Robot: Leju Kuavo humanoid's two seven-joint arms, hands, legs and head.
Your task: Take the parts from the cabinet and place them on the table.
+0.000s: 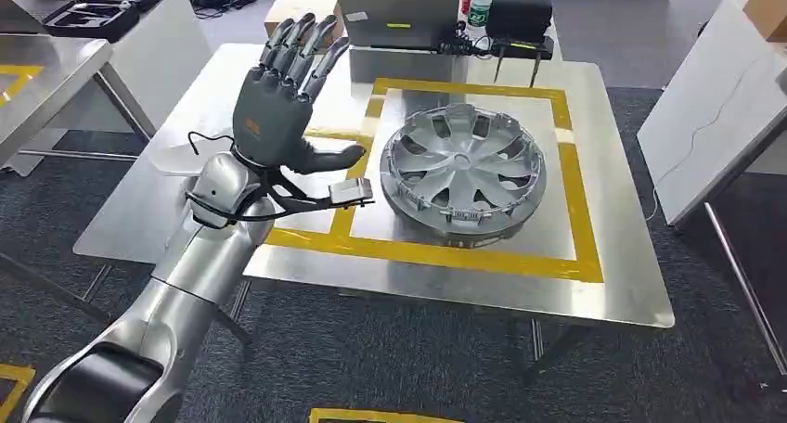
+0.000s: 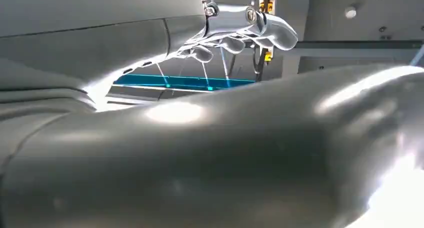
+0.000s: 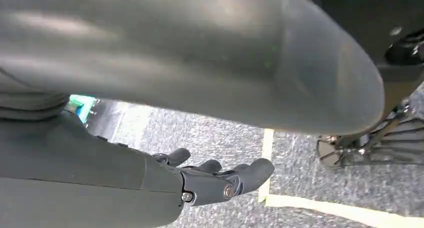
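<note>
Wheel cover [image 1: 463, 171], the silver part named by the task, lies flat on the steel counter [image 1: 612, 284], inside the rectangle marked by yellow tape [image 1: 436, 254]. Its inner face is turned upward and its rim rests on the counter surface. Being round, it has no long axis; its flat plane is parallel to the counter. The position inside the tape border suggests this is the intended drop zone, so the placement step appears complete for this part.

Left hand [image 1: 281, 108] is raised above the counter's left portion, well apart from the wheel cover. Fingers are extended and spread, thumb pointing toward the part; it holds nothing. This posture is consistent with a hand clear of the part after release, though that is a judgement only.

Right hand [image 3: 200, 180] hangs low over grey carpet floor [image 3: 300, 158], near a yellow floor line. Its fingers are loosely curved and apart, and nothing is held.

Beyond the marked zone, a laptop [image 1: 399, 19] and a bottle [image 1: 479, 4] stand at the far edge, away from the part.
</note>
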